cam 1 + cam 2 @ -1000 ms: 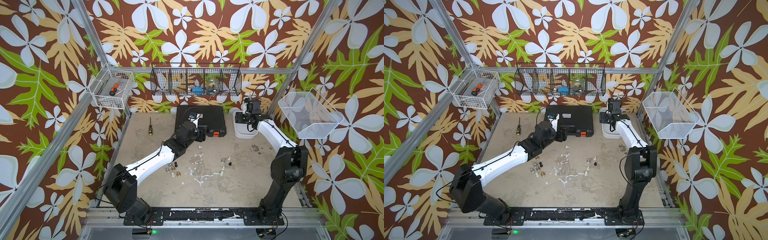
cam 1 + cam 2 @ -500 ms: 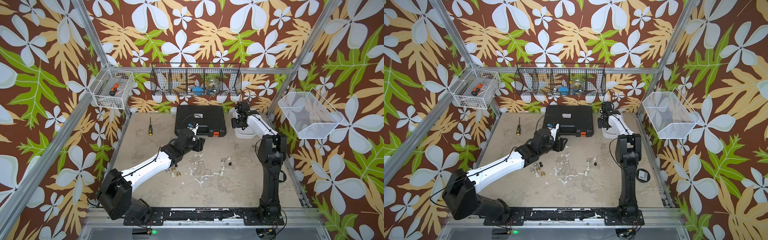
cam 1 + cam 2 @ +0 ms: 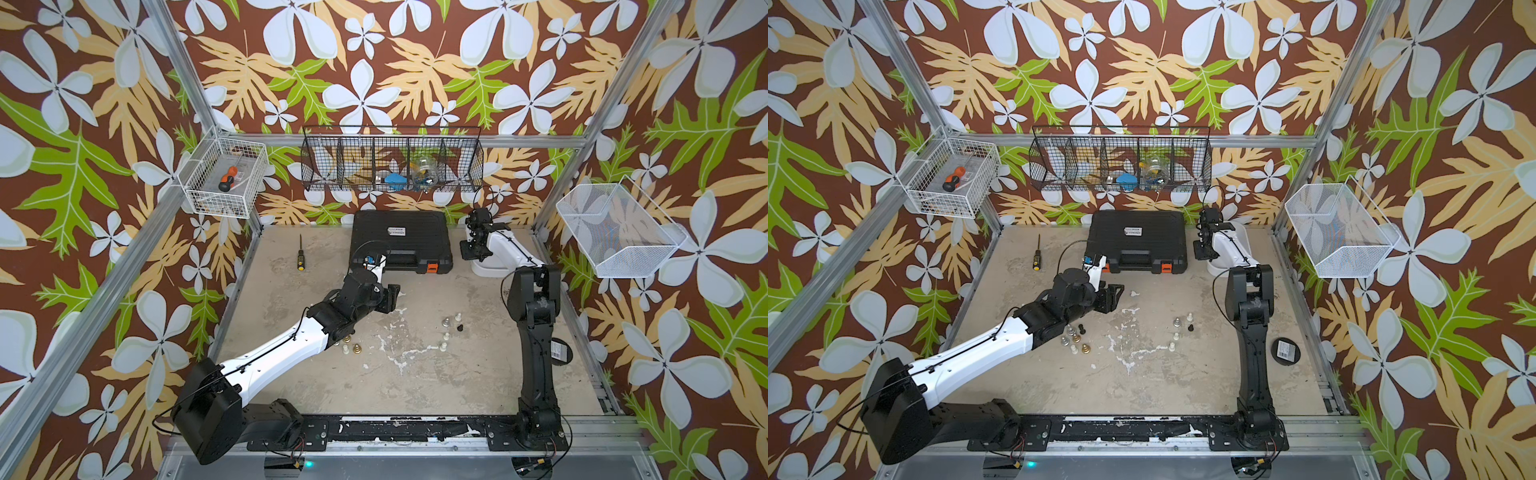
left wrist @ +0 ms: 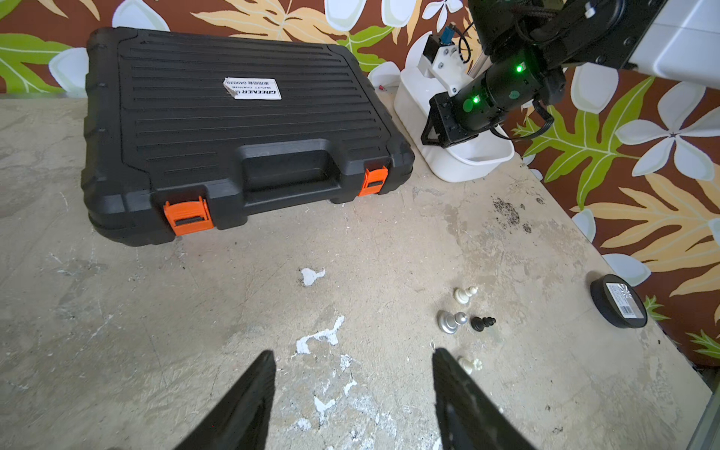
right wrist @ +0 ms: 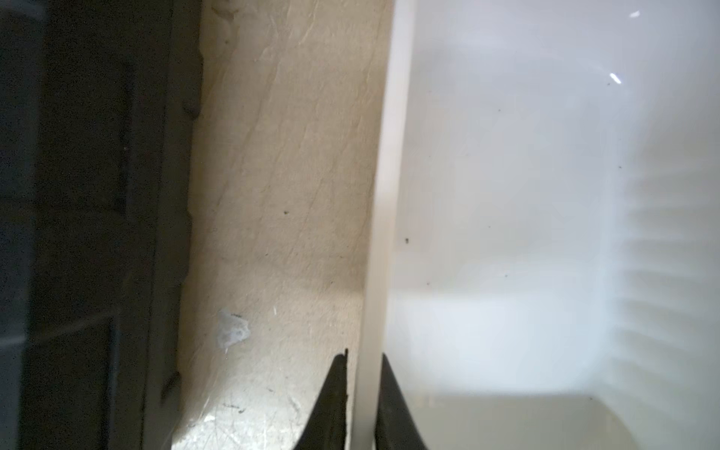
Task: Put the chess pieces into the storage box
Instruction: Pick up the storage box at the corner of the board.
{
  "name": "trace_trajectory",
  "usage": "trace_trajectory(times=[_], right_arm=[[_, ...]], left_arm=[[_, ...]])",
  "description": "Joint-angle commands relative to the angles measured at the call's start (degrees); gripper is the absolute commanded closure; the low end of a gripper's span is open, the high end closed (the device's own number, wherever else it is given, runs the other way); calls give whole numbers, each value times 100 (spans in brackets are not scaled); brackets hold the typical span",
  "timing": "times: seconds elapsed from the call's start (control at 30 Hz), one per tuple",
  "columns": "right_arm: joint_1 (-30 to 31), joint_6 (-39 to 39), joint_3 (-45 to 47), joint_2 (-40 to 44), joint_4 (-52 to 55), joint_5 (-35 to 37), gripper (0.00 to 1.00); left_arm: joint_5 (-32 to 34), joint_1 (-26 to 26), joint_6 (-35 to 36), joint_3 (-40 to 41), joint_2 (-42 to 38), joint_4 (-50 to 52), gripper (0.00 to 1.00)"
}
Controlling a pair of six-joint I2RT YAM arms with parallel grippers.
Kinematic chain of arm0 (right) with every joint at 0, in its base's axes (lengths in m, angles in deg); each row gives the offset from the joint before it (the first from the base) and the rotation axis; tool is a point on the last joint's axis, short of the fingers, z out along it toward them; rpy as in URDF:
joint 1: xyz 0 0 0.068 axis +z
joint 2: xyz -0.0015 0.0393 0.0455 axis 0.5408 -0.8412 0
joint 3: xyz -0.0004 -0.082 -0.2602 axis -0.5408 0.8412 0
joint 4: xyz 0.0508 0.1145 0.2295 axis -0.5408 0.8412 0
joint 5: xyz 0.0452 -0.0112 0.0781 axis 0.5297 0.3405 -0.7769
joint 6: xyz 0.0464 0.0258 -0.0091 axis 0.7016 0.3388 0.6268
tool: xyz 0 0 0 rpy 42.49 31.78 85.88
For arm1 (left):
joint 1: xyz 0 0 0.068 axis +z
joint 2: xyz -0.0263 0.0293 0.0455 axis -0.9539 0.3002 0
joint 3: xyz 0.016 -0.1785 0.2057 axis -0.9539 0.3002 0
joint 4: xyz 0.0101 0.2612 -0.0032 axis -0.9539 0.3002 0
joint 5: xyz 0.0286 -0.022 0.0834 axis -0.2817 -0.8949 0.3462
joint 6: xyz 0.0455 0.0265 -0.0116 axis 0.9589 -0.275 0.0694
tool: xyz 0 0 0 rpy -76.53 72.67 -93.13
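The storage box is a white tray at the back right, beside the black case. My right gripper is shut on the box's left wall, one finger inside and one outside. Chess pieces lie in two groups: several at centre right and several beside the left forearm. The left wrist view shows a cream piece, a silver one and a black one. My left gripper hangs open over bare table, holding nothing.
A black toolcase with orange latches lies at the back centre. A screwdriver lies to its left. A black round disc sits near the right arm's base. Wire baskets hang on the walls.
The right gripper has closed onto the storage box's wall and its arm has folded upright. The left arm has drawn back from the toolcase toward the table's middle.
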Motion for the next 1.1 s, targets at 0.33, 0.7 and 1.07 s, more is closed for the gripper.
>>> trace_trajectory(times=[0.33,0.7,1.07], right_arm=[[104,469,598,779,-104,69,100],[929,1054,2082,2714,33,988,100],[3290,2326,2536,4028,943,2851,100]], left_arm=[[725,0,-40,881,-1042,-46,28],[-206,763,-432,1158,-1729,896,24],[-459,1649,-330,1140,-1925,1525,29]])
